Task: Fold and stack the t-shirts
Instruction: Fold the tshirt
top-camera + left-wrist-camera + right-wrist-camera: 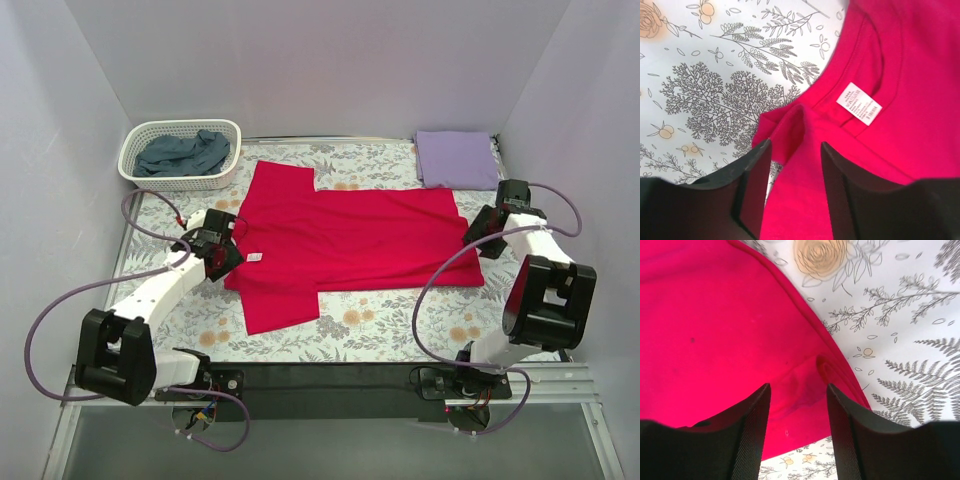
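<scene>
The crimson red t-shirt [340, 245] lies spread flat on the floral table covering, collar to the left and hem to the right. My left gripper [228, 253] is open at the collar edge. In the left wrist view [794, 150] its jaws straddle a raised fold of red cloth beside the white neck label [859, 103]. My right gripper [479, 237] is open at the hem. In the right wrist view [797, 390] its jaws stand over a small wrinkle of the red shirt [715, 325] near its edge. The lavender t-shirt [457, 158] lies folded at the back right. The slate blue-grey t-shirt [185, 153] is crumpled in the basket.
A white plastic basket [131, 170] stands at the back left corner. Grey walls close in the table on the left, back and right. The floral covering [400, 320] shows in front of the red shirt.
</scene>
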Robot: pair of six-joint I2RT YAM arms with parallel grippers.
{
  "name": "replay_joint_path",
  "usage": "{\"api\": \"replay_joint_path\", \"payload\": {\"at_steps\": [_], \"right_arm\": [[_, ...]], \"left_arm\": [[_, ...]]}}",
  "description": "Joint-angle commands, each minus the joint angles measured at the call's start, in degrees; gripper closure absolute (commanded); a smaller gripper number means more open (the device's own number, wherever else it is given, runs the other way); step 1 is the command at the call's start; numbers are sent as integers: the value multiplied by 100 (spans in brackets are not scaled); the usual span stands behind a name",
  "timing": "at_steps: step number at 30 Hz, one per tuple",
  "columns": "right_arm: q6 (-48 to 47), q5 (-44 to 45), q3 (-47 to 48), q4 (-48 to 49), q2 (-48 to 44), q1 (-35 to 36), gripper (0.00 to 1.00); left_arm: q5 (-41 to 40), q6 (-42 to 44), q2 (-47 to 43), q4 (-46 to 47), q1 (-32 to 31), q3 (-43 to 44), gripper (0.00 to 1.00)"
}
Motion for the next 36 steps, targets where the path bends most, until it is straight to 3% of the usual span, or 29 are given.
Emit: {"api": "replay_joint_path", "payload": {"at_steps": [1, 4, 6, 12, 16, 23, 28, 36], "right_arm": [[39, -76, -25, 258, -674, -7, 52], [57, -286, -244, 266, -991, -7, 52], [40, -871, -498, 424, -1167, 1, 52], [-215, -1561, -1087, 618, -1739, 747, 52], [-207, -1395, -1413, 776, -1915, 2045, 52], [-101, -1403, -1809, 1171, -1951, 3058, 52], [-136, -1447, -1906, 1295, -1872, 3306, 52], [-251, -1456, -2020, 1374, -1845, 3341, 53]], "left_arm": [[-176, -15, -550, -193, 32, 80, 57], [-176, -94, -849, -352, 32, -69, 46], [-115, -129, -1050, -440, 41, -148, 32], [833, -217, -1596, -642, 23, -613, 26], [1432, -410, -1842, -581, -177, -1053, 26], [1512, -990, -1440, -739, -828, -1159, 34], [1187, -1553, -1131, -923, -1356, -1282, 39], [1230, -1782, -894, -810, -1550, -1502, 46]]}}
